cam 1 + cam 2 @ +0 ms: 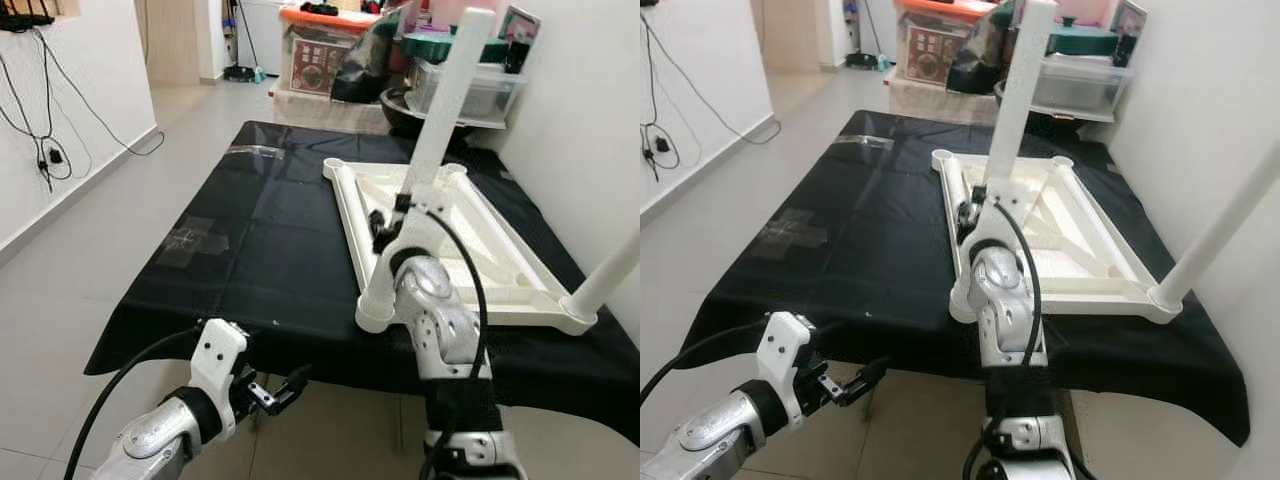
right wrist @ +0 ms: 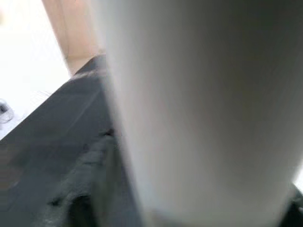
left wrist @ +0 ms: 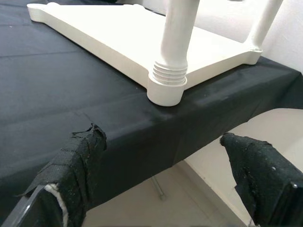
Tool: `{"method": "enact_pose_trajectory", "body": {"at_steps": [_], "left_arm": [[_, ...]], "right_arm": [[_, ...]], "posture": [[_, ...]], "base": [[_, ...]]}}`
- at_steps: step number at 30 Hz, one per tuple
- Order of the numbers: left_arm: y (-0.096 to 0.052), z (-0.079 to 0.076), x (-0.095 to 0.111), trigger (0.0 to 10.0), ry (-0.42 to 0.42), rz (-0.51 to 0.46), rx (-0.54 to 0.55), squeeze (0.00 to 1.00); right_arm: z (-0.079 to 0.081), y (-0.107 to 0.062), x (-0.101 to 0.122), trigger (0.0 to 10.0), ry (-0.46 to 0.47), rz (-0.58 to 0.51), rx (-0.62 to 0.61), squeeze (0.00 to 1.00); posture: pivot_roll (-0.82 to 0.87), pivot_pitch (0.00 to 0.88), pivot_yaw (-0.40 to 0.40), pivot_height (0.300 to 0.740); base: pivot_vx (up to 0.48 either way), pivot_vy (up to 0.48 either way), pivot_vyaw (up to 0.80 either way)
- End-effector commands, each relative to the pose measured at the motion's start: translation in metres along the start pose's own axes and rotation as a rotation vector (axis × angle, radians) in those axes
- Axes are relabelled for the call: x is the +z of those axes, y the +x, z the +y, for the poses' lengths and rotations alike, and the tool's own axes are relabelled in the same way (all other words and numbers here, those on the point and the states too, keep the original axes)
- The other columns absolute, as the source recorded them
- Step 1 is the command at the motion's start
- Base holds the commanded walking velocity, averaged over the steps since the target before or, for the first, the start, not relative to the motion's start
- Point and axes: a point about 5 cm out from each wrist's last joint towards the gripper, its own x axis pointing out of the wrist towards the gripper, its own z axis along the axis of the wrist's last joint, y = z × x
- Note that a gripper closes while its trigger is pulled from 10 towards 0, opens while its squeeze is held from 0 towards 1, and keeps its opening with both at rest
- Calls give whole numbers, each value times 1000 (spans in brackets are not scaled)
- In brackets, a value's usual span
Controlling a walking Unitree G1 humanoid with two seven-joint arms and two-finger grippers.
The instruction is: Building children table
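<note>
From the head cameras, the white children's tabletop point(image 1: 470, 250) lies upside down on the black-covered counter point(image 1: 250, 250), toward the counter's right side by the wall. A white leg point(image 1: 445, 110) stands upright in the tabletop's near-left corner socket, and a second leg point(image 1: 610, 275) rises tilted from the near-right corner. The right gripper point(image 1: 385, 225) is up at the near-left leg, just above the socket, its jaws closed around that leg. The left gripper point(image 1: 285, 390) is just off the counter's front edge, clear of the cloth, jaws apart and holding nothing. Storage boxes point(image 1: 320, 50) crowd the floor beyond the counter's far end.

The left wrist camera looks past its two taped black fingers point(image 3: 75, 161), spread wide, across at the counter's edge and the near-left leg point(image 3: 175, 38) seated in its ribbed socket.

The right wrist camera is pressed close to the white leg point(image 2: 199, 109), blurred, with the counter point(image 2: 52, 142) behind it
</note>
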Motion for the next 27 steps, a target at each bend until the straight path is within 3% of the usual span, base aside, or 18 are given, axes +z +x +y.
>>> {"method": "enact_pose_trajectory", "body": {"at_steps": [1,2,4,6,10,11,12,14,15,17,18,19,20,21,22,23,26,27], "left_arm": [[0,1,-4,10000,-10,26,3,0],[1,-1,-4,10000,-15,23,1,0],[2,-3,-4,10000,-22,21,-5,0],[3,-4,-4,10000,-24,22,-10,0],[4,-3,-5,10000,-26,24,-18,0],[5,-3,-5,10000,-25,24,-22,0],[7,-3,-5,10000,-22,23,-25,0],[8,-3,-4,10000,-20,21,-26,0],[8,-2,-4,10000,-17,20,-26,0],[8,-2,-4,10000,-17,20,-26,0],[8,-3,-4,10000,-18,20,-26,0],[8,-3,-4,10000,-18,20,-26,0],[8,-4,-5,10000,-21,22,-28,0],[8,-4,-5,10000,-21,22,-28,0],[7,-4,-5,10000,-23,22,-29,0],[7,-4,-5,10000,-23,22,-29,0],[7,-4,-5,10000,-24,24,-29,0],[7,-4,-5,10000,-24,24,-29,0]], "right_arm": [[2,3,9,10000,-11,-21,51,1000],[-4,7,19,10000,-33,-34,148,0],[-10,8,31,10000,-37,-27,322,0],[-17,6,44,10000,-134,-87,471,0],[-20,7,47,10000,-284,-116,611,0],[-20,10,44,6275,-325,-114,630,0],[-19,16,38,0,-329,-93,596,0],[-18,21,34,0,-325,-76,563,0],[-19,29,24,0,-304,-25,437,0],[-19,29,24,0,-304,-25,437,0],[-29,35,19,0,-228,12,256,0],[-29,35,19,0,-228,12,256,0],[-54,33,3,0,-73,71,-173,0],[-54,33,3,0,-73,71,-173,0],[-64,27,-4,0,-21,87,-316,0],[-64,27,-4,0,-21,87,-316,0],[-42,-2,-18,0,45,111,-385,0],[-42,-2,-18,0,45,111,-385,0]], "posture": [[115,0,-102,740],[115,0,-102,740],[120,0,-110,740],[120,0,-110,740],[114,0,-107,740],[114,0,-107,740],[117,0,-110,740],[117,0,-110,740],[119,0,-113,740],[119,0,-113,740],[120,0,-114,740],[120,0,-114,740],[123,0,-118,740],[123,0,-118,740],[125,0,-118,740],[125,0,-118,740],[128,0,-118,740],[128,0,-118,740]], "base": [[0,0,0],[0,0,0],[0,0,0],[0,0,0],[0,0,0],[0,0,0],[0,0,0],[0,0,0],[0,0,0],[0,0,0],[0,0,0],[0,0,0],[0,0,0],[0,0,0],[0,0,0],[0,0,0],[0,0,0],[0,0,0]]}}
